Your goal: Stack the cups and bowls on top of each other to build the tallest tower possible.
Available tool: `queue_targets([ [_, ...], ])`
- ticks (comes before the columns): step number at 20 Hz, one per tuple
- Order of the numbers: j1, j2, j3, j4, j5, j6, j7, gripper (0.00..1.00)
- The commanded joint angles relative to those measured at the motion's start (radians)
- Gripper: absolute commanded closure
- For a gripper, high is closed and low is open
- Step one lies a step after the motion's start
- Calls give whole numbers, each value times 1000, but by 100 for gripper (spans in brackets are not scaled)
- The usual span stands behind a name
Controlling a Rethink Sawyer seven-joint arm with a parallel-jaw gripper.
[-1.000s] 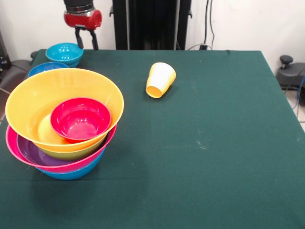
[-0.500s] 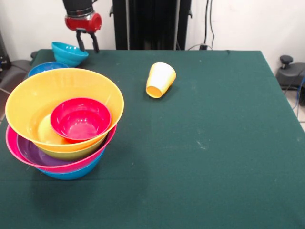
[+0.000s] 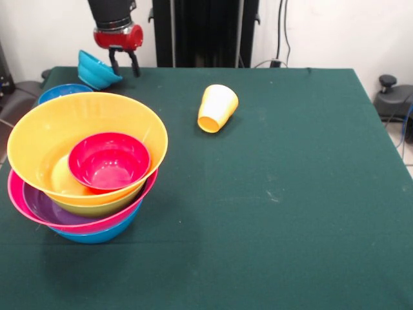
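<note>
Beside the rim of the light blue bowl point(image 3: 97, 69), the gripper point(image 3: 125, 65) has its fingers open at the bowl's edge at the far corner of the table point(image 3: 277, 194), and the bowl sits tilted steeply, its opening turned away toward the side. The tower point(image 3: 84, 174) stands well apart, nearer the camera on the same side: a blue bowl at the bottom, then pink, purple and green, with the large orange bowl point(image 3: 45, 139) on top and a small red bowl point(image 3: 108, 161) sitting inside it. Another blue bowl point(image 3: 61, 92) peeks out just behind the tower. The yellow-orange cup point(image 3: 217, 108) lies on its side near the middle of the table.

To do this step well, the carry should probably clear the orange bowl's high rim before coming down, since a sideways knock could shift the whole pile. The bowl is tilted and not yet held, so a slow, level approach seems wise. Releasing it low and centred over the red bowl should let it settle rather than slide off.
</note>
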Motion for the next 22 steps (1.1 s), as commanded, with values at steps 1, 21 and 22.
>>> queue_targets([
  [1, 53, 5, 78, -120, -11, 27, -128, 0],
  [21, -45, -53, 171, -106, 48, 138, -281, 0],
  [22, -47, -49, 164, -108, 37, 136, -282, 0],
])
